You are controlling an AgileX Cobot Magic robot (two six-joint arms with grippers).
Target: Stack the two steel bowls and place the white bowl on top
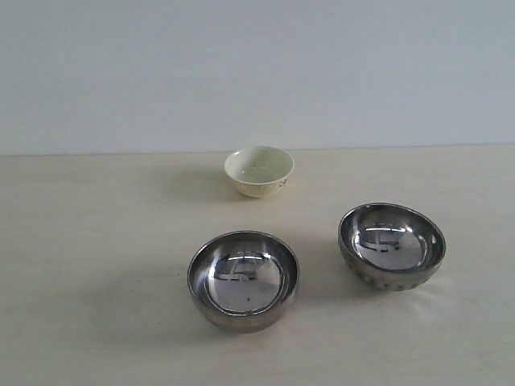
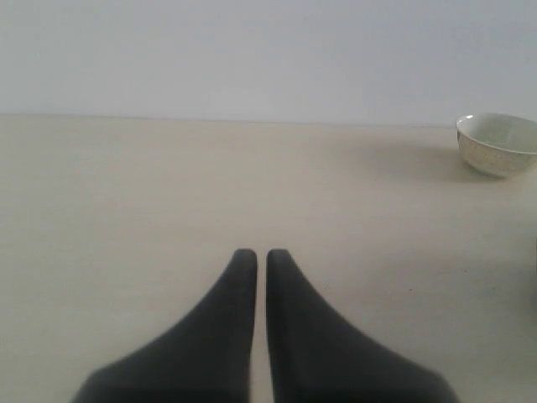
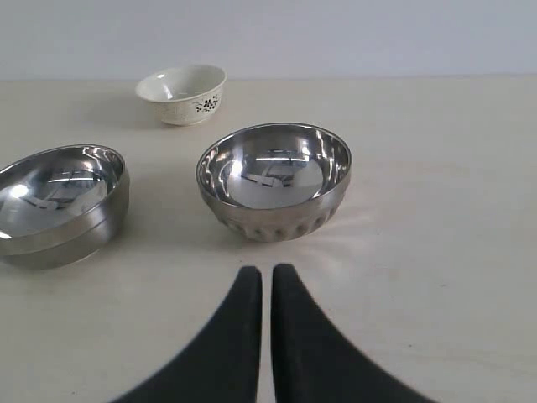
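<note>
Three bowls stand apart, unstacked: smooth steel bowl (image 1: pixel 243 279) lower centre, dimpled steel bowl (image 1: pixel 392 245) at right, white bowl (image 1: pixel 259 170) upper centre. Left gripper (image 2: pixel 254 256) and right gripper (image 3: pixel 260 273) both clenched, empty; all steps remain.

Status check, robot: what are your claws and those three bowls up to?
Left gripper shut, empty; right gripper shut, empty. Smooth steel bowl, dimpled steel bowl, white bowl all apart, nothing stacked. Nothing in the way.
</note>
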